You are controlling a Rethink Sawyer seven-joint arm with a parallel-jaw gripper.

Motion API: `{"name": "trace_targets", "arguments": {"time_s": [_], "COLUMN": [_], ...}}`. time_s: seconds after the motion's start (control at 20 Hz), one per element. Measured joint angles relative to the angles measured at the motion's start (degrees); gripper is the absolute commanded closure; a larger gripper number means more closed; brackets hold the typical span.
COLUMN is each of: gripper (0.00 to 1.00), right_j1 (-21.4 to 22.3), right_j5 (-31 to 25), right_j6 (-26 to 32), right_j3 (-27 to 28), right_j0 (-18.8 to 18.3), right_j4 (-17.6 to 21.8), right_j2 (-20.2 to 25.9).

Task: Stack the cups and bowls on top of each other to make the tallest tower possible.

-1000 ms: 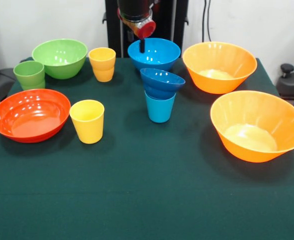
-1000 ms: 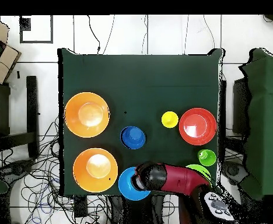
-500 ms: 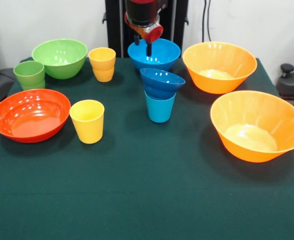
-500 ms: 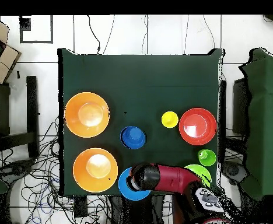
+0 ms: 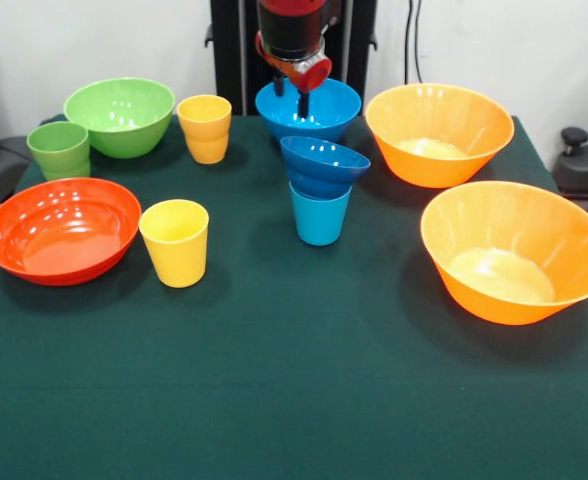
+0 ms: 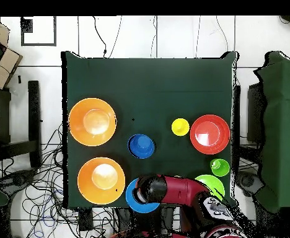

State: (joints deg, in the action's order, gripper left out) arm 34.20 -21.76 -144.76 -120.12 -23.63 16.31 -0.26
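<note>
Nearest orange bowl [image 5: 515,250]: sat upright at the near right, untouched.
Yellow cup [image 5: 175,242]: stood just beside the red-orange bowl [image 5: 61,229].
Tower [image 5: 321,188]: dark blue bowl tilted on the light blue cup, mid-table.
Medium blue bowl [image 5: 309,108]: lay behind the tower, under the gripper [image 5: 292,93].
Gripper: hovered over that bowl's rim; open wide.
Advice: probably best to pinch one wall, lift straight, clear the tilted bowl.

end effector [image 5: 302,98] hanging over light blue bowl [image 5: 308,108] at back, dark blue bowl [image 5: 323,165] sat tilted on blue cup [image 5: 319,214]
</note>
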Motion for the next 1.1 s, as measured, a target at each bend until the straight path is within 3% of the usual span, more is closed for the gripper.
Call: {"name": "trace_targets", "arguments": {"time_s": [1.1], "gripper": [0.00], "right_j1": [-4.83], "right_j5": [4.39], "right_j6": [0.00], "right_j3": [0.02], "right_j0": [2.89], "right_j4": [-0.04], "right_j2": [-2.74]}}
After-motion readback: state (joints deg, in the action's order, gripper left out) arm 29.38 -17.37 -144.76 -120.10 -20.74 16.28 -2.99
